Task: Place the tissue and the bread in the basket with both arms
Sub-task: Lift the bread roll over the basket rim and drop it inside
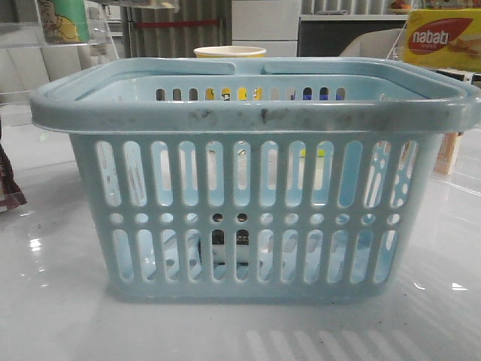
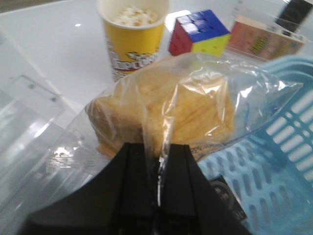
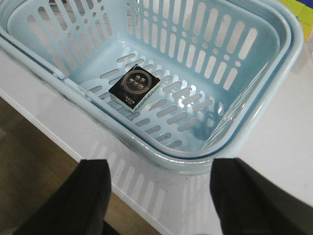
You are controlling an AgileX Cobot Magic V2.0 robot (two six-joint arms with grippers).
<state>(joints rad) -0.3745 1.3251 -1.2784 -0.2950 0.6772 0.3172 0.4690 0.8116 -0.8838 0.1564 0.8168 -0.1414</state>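
The pale blue basket (image 1: 248, 113) fills the middle of the front view; neither gripper shows there. The tissue (image 3: 134, 87), a small pack with a black top and white sides, lies on the basket's floor (image 3: 205, 122) and shows through the slots (image 1: 229, 244). My left gripper (image 2: 157, 149) is shut on the clear bag of the golden bread (image 2: 166, 112) and holds it beside and above the basket's rim (image 2: 288, 68). My right gripper (image 3: 159, 171) is open and empty, above the table's front edge just outside the basket's rim (image 3: 195, 161).
A yellow popcorn cup (image 2: 132, 34), a colour cube (image 2: 198, 32) and a printed box (image 2: 259, 41) stand on the table beyond the bread. The cup's rim (image 1: 229, 52) shows behind the basket. A nabati box (image 1: 440, 37) is at the back right.
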